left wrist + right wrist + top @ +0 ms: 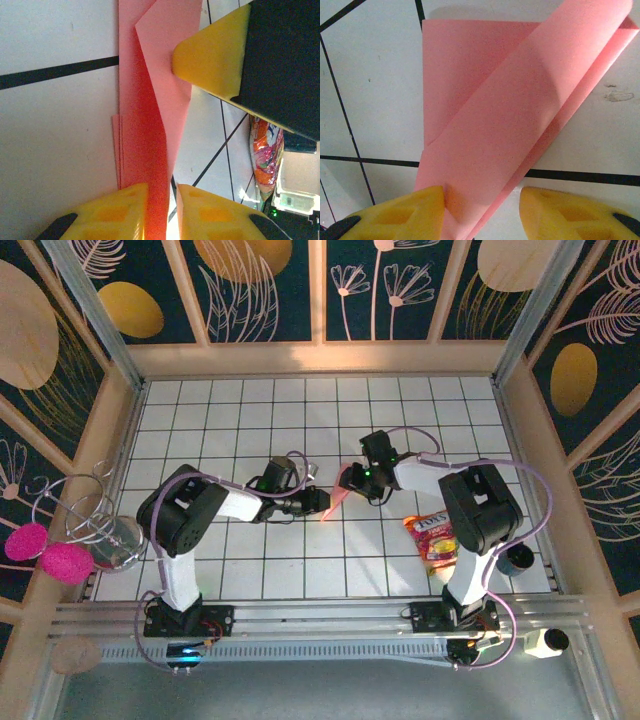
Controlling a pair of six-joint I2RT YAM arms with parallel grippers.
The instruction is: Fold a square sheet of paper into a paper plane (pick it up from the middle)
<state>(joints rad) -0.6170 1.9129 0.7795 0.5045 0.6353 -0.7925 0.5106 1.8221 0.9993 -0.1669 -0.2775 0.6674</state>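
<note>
The salmon-pink sheet of paper (338, 497) lies on the tiled table between my two grippers, folded into a narrow, layered paper plane shape. In the left wrist view the paper (150, 125) runs up from between the fingers of my left gripper (161, 187). It touches the left finger, and a thin gap shows at the right one. One yellow finger (210, 60) of the right gripper rests on its far flap. In the right wrist view the paper (510, 115) sits between the spread jaws of my right gripper (482, 190) and touches the left finger. From above, the left gripper (322, 502) and right gripper (352, 480) meet at the paper.
A red and yellow snack packet (432, 540) lies on the table by the right arm. A black cup (517, 558) stands at the right edge. A wire stand with a glass (110, 530) and pink balls (60, 560) sit inside the left wall. Wooden walls enclose the table.
</note>
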